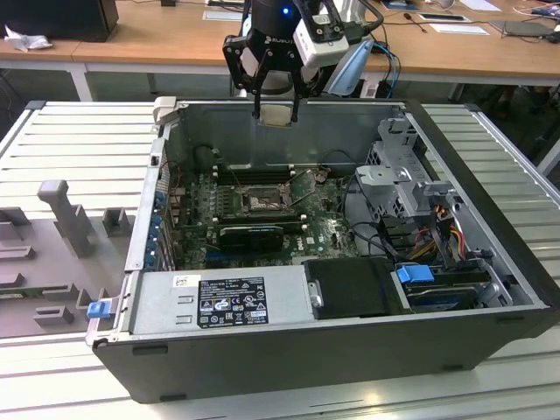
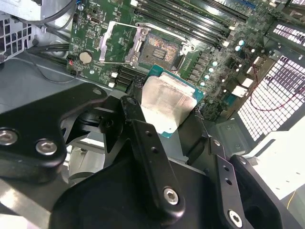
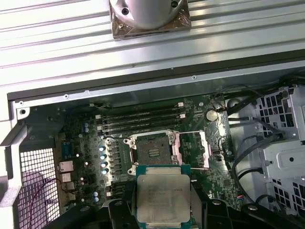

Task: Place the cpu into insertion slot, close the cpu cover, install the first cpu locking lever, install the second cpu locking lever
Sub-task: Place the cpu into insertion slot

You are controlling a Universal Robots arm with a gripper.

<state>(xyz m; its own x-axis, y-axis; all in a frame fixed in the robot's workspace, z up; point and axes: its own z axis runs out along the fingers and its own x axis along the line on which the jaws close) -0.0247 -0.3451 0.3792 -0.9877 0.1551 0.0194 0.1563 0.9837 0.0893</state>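
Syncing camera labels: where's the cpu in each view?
Exterior view: cpu in the pincer, over the far wall of the case.
First wrist view: cpu, pincer-held, short of the insertion slot.
Second wrist view: cpu, likewise short of the slot.
Shared landmark: the empty insertion slot.

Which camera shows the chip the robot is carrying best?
The first wrist view: the cpu faces the camera squarely, its metal top nearly whole. The second wrist view shows it slanted, partly behind the gripper. The exterior view shows it small and distant.
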